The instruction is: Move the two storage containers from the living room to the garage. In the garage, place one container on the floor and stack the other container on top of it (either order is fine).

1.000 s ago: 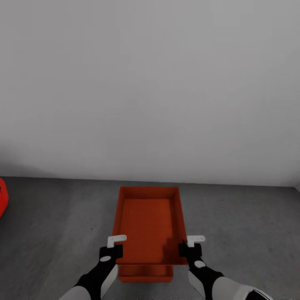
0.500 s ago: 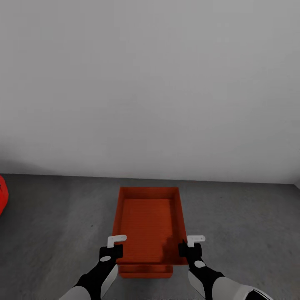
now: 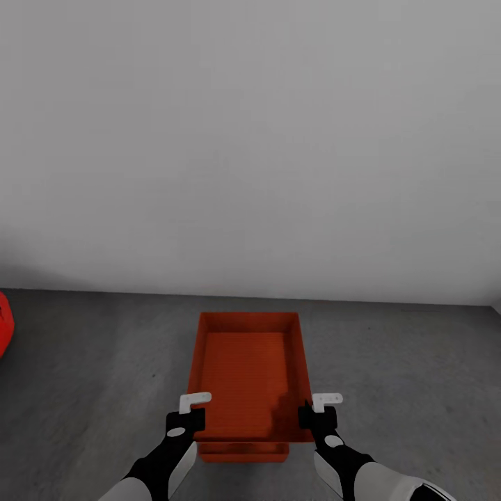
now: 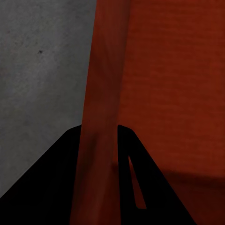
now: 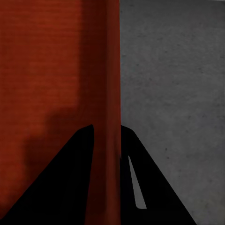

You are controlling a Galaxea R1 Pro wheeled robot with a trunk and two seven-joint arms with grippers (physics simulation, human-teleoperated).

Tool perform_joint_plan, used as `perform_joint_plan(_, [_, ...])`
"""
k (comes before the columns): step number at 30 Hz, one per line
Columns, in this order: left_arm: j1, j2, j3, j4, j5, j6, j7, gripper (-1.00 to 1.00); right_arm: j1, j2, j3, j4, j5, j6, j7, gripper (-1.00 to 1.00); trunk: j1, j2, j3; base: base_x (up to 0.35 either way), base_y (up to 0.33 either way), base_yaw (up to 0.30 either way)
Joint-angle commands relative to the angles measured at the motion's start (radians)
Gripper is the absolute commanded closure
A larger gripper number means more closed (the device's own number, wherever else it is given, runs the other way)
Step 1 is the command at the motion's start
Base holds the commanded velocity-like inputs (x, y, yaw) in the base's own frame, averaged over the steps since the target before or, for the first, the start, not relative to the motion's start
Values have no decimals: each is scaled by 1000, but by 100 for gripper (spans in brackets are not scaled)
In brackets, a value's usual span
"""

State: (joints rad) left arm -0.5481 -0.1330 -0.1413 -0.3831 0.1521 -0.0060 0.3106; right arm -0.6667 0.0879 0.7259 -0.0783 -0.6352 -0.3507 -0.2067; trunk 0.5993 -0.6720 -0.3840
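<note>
- Head view: I hold the upper storage container (image 3: 247,376) by both long walls above the lower storage container (image 3: 243,452), whose near end shows just under it on the dark grey garage floor (image 3: 403,376).
- My left gripper (image 3: 186,416) has its jaws closed on the container's left wall; the left wrist view shows that wall (image 4: 101,117) between the dark fingers (image 4: 51,187).
- My right gripper (image 3: 319,415) clamps the right wall (image 5: 111,93) likewise.
- A pale grey wall (image 3: 250,139) stands behind, and a red object (image 3: 4,323) sits at the left edge.
</note>
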Motion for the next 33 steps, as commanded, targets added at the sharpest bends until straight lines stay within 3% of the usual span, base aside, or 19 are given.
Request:
perform_joint_plan(1, [-1, 45, 35, -1, 3, 0, 10, 100, -1, -5, -42, 0, -10, -6, 1, 100, 0, -1, -1, 0, 0, 0])
perform_joint_plan(9, [-1, 45, 35, 1, 3, 0, 11, 100, -1, -5, -42, 0, -9, -7, 1, 100, 0, -1, -1, 0, 44, 0])
perform_joint_plan(18, [-1, 44, 35, 0, 3, 0, 10, 100, -1, -5, -42, 0, -10, -7, 1, 100, 0, -1, -1, 0, 212, 0])
perform_joint_plan(33, [-1, 44, 35, 0, 3, -1, 10, 100, -1, -5, -42, 0, -10, -7, 1, 100, 0, -1, -1, 0, 12, 0])
